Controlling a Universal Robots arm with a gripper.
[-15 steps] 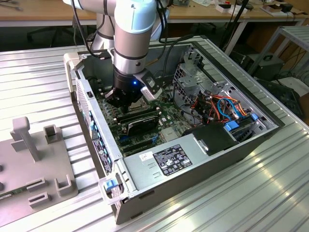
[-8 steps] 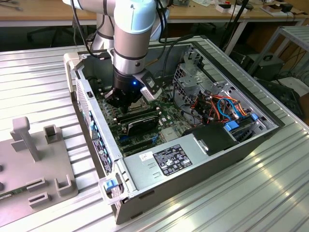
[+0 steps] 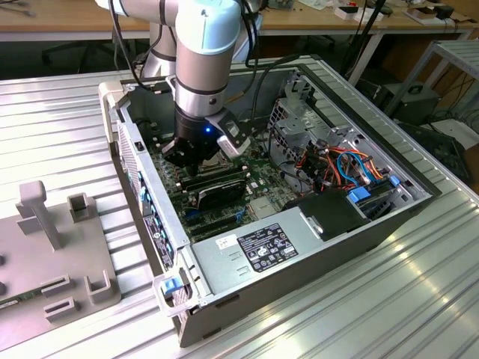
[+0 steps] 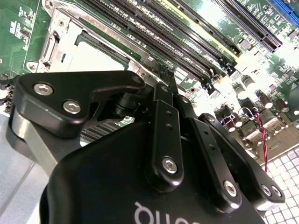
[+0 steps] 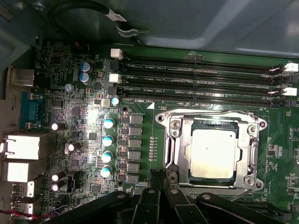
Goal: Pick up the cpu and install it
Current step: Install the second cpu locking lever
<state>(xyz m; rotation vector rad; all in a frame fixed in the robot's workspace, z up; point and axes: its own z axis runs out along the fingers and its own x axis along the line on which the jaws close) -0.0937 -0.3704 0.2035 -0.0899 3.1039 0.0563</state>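
The cpu (image 5: 212, 154), a small square chip with a dull silver top, lies flat inside the metal-framed socket (image 5: 174, 140) on the green motherboard. The socket's frame stands around it. In the second wrist view the cpu (image 4: 93, 58) shows as a pale patch beyond the black finger links. My gripper (image 5: 160, 176) hovers just beside the socket's corner, its two fingertips (image 5: 154, 175) pressed together with nothing between them. From the exterior view my gripper (image 3: 191, 158) reaches down into the open computer case (image 3: 374, 232), low over the board.
Long black memory slots (image 5: 205, 79) run beside the socket. Capacitors (image 5: 108, 140) and rear ports (image 5: 21, 147) lie on its other side. A power supply (image 3: 262, 250), black cards (image 3: 217, 187) and orange cables (image 3: 340, 161) crowd the case. A grey fixture (image 3: 52, 247) stands at the exterior view's left.
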